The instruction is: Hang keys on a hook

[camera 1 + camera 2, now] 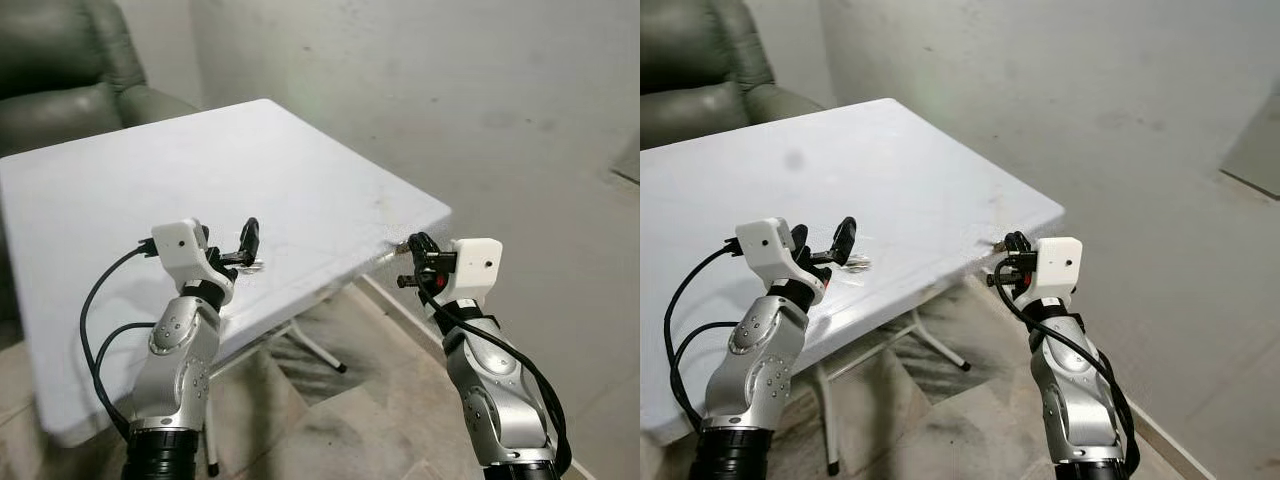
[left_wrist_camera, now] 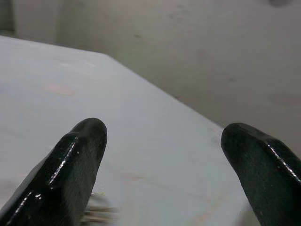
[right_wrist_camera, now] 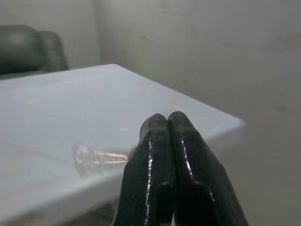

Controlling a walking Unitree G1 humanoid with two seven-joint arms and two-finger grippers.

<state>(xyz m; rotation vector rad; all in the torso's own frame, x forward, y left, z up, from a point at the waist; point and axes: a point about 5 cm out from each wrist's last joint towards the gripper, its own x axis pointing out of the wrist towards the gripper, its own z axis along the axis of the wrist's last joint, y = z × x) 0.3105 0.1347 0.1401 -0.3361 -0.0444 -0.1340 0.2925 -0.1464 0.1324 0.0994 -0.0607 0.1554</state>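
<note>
Looking down from the left eye, a white folding table (image 1: 120, 190) runs from 9 o'clock to its corner at about 3 o'clock. The left gripper (image 1: 247, 248) hovers over the table's near edge just below centre, fingers spread, and the keys (image 1: 252, 266) lie on the tabletop as a small metallic glint directly beneath the fingertips; they do not touch. The right gripper (image 1: 413, 252) hangs off the table, just beside its corner at 4 o'clock, over the tiled floor (image 1: 360, 420). A dark green armchair (image 1: 60, 70) sits at 10 o'clock behind the table, and a grey wall (image 1: 450, 90) fills 1 o'clock.

From the right eye, the same layout holds: keys at 8 o'clock on the table edge, right gripper near centre.

Along the left wrist, two black fingers (image 2: 70, 169) stand wide apart over the white surface, with a blurred bit of the keys by the base of one finger.

Along the right wrist, both fingers (image 3: 155, 165) press together holding a small object, which appears as a blurred silvery streak against the table's near edge.
</note>
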